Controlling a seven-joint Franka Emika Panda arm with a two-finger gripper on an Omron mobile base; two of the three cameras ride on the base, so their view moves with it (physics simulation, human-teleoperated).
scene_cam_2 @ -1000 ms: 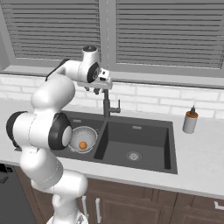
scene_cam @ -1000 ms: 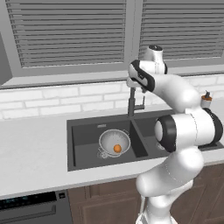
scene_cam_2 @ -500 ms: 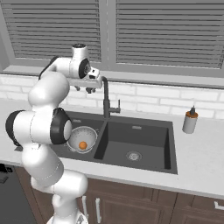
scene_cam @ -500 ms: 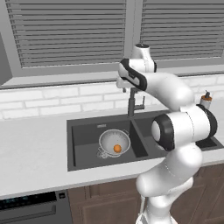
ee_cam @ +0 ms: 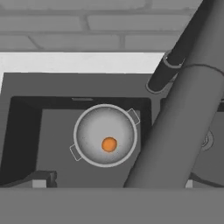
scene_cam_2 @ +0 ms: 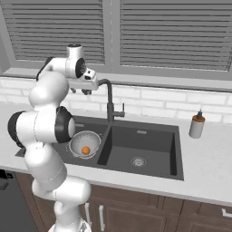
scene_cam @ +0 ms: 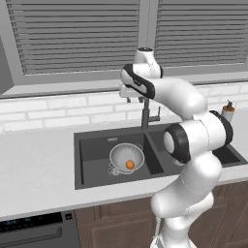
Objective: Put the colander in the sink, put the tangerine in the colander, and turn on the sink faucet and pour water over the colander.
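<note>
The silvery colander (scene_cam: 127, 156) (scene_cam_2: 85, 143) (ee_cam: 105, 134) stands in the left basin of the dark sink (scene_cam: 92, 150) (scene_cam_2: 149, 145) (ee_cam: 26, 131). The orange tangerine (scene_cam: 130, 164) (scene_cam_2: 85, 150) (ee_cam: 109, 144) lies inside it. My gripper (scene_cam: 134, 100) (scene_cam_2: 79, 92) (ee_cam: 116, 181) hangs open high above that basin, just left of the sink faucet's (scene_cam: 144, 114) (scene_cam_2: 110, 102) (ee_cam: 188, 118) spout tip. In the hand view the spout runs diagonally close past the right fingertip (ee_cam: 189, 183). Nothing sits between the fingers. I see no water running.
A small soap bottle (scene_cam: 227, 111) (scene_cam_2: 196, 126) stands on the counter to the right of the sink. The brick backsplash and window sill lie right behind the faucet. The right basin holds just its steel drain (scene_cam_2: 138, 161).
The arm has swung left, carrying the open hand from the faucet's top to the left of the spout tip. Colander and tangerine have not moved.
</note>
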